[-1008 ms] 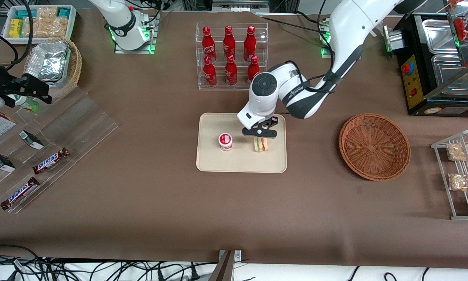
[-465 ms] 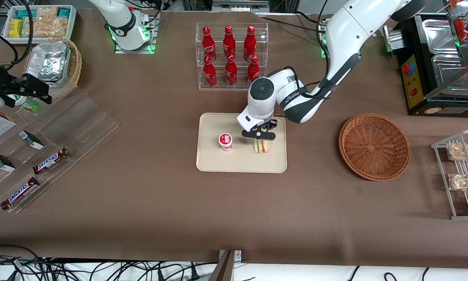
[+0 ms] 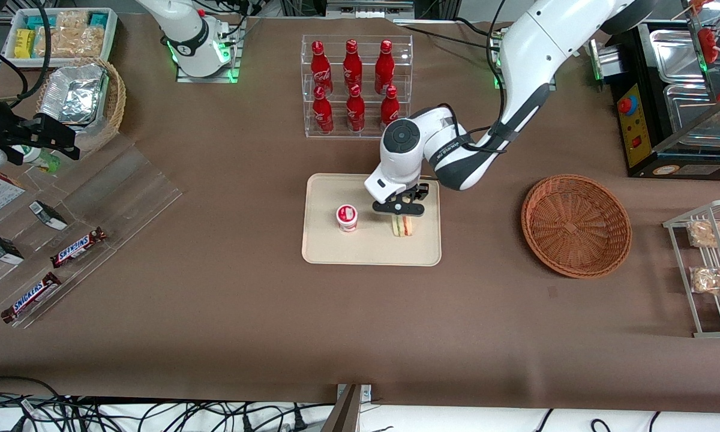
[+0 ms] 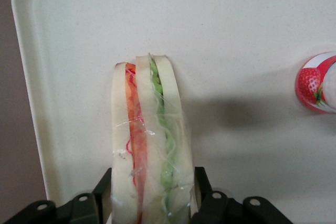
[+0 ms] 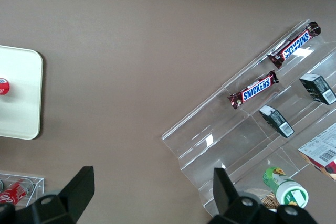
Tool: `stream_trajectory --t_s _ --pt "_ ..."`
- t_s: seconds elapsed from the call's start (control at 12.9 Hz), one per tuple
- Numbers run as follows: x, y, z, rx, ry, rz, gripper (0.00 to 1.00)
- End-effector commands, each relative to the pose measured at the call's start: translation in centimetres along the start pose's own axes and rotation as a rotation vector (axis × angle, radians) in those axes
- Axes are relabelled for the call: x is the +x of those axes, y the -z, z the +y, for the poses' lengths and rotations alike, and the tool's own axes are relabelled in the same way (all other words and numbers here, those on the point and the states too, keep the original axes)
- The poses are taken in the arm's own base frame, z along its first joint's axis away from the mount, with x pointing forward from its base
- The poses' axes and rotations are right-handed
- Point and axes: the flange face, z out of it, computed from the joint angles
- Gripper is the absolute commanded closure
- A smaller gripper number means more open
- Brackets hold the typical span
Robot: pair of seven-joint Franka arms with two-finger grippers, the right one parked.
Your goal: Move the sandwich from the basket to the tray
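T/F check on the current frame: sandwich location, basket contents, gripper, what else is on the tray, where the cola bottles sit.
1. The sandwich stands on the tray. True.
2. The basket holds a second sandwich. False: nothing shows inside it.
3. The gripper is directly over the sandwich, its fingers on either side of the wrap. True.
4. The strawberry cup sits on the table off the tray. False: it stands on the tray beside the sandwich.
5. The cola bottles lie in the basket. False: they stand in a clear rack, farther from the front camera than the tray.
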Motion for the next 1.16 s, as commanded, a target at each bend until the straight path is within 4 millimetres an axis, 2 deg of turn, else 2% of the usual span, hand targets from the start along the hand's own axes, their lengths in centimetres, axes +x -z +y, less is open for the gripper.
stream_trajectory --t_s 0.0,0.31,0.54,0.78,1.09 --pt "1.6 3.6 -0.8 0.032 0.044 0.048 0.0" --pt "5.4 11.4 -2.7 0.055 0.205 0.042 0.0" --pt "8.6 16.9 -7.1 0.051 0.323 0.031 0.0" --pt "9.4 21.1 -11.5 0.076 0.39 0.056 0.0" --pt "9.9 24.8 -16.1 0.08 0.468 0.043 0.0"
